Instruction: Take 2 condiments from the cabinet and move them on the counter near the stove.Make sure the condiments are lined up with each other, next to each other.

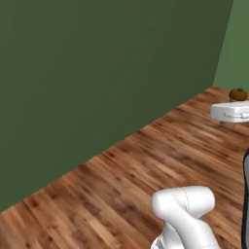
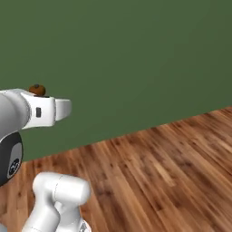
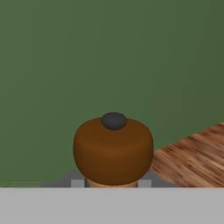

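- Carrying a brown condiment bottle (image 3: 113, 151) pinched between the fingers (image 3: 78, 183), its rounded top above them, so it rides upright.
- Bottle held out toward the green wall (image 1: 97, 73), above the wood floor (image 1: 146, 165); likely in transit to the stove.

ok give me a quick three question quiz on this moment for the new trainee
1. True or false: the gripper is shut on a condiment bottle.
2. Multiple choice: what lies ahead of the robot in both base views? A) a black stove B) a plain green wall above a wooden floor C) an open fridge
3. Fill in: in the hand view, the bottle's rounded brown top carries a small dark grey ____ at its centre.

Key:
1. True; the bottle sits between the fingertips, carried clear of any surface.
2. B
3. knob
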